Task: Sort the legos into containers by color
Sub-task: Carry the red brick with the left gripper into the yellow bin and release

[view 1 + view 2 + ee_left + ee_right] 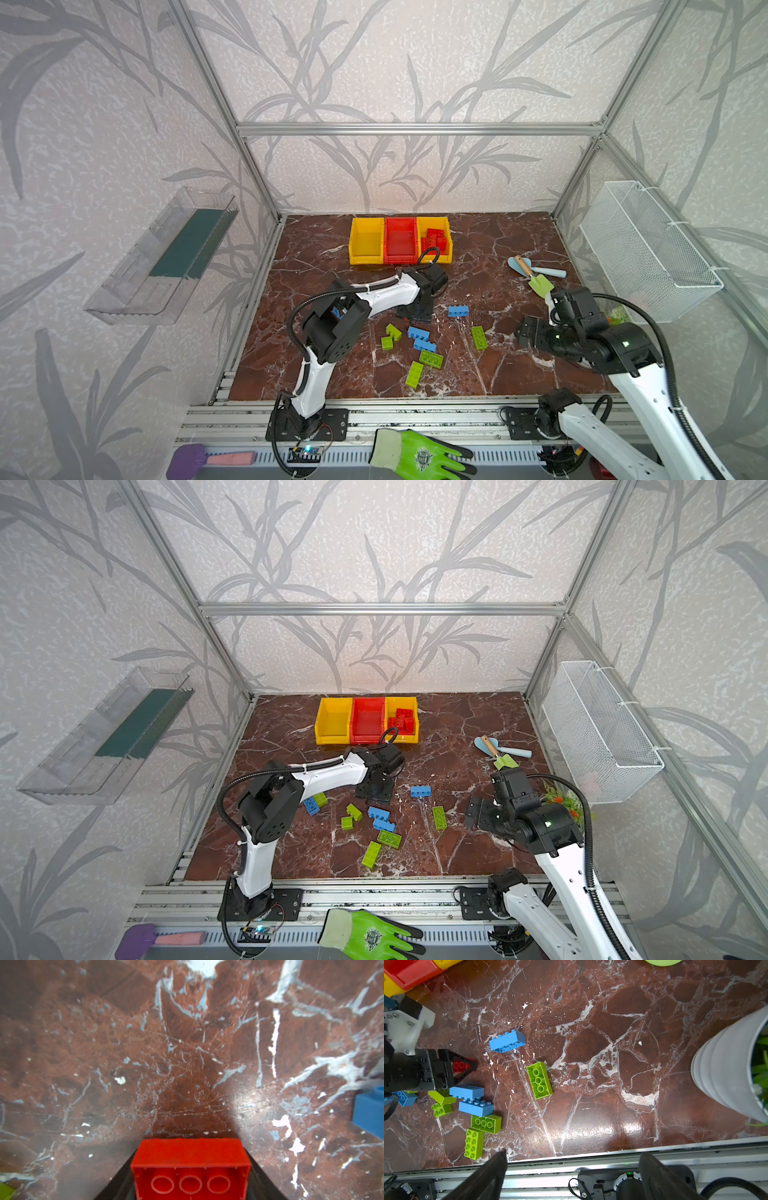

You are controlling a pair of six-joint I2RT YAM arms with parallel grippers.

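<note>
My left gripper [415, 318] points down at the middle of the marble floor, shut on a red lego [190, 1153] that sits underside-up between its black fingers; the right wrist view shows this lego [459, 1065] too. Beside it lie loose legos: blue ones [458, 310] [418, 333] and lime green ones [478, 337] [431, 358] [414, 374]. The containers stand in a row at the back: a yellow bin [365, 259], a red bin [400, 259] and a yellow bin [424, 226] holding several red legos [436, 241]. My right gripper [524, 332] hovers open at the right, holding nothing [573, 1153].
Two small garden trowels [536, 272] lie at the back right. A white plant pot [733, 1068] stands behind the right arm. A wire mesh basket [648, 249] hangs on the right wall, a clear tray [162, 257] on the left. A green glove [415, 455] lies on the front rail.
</note>
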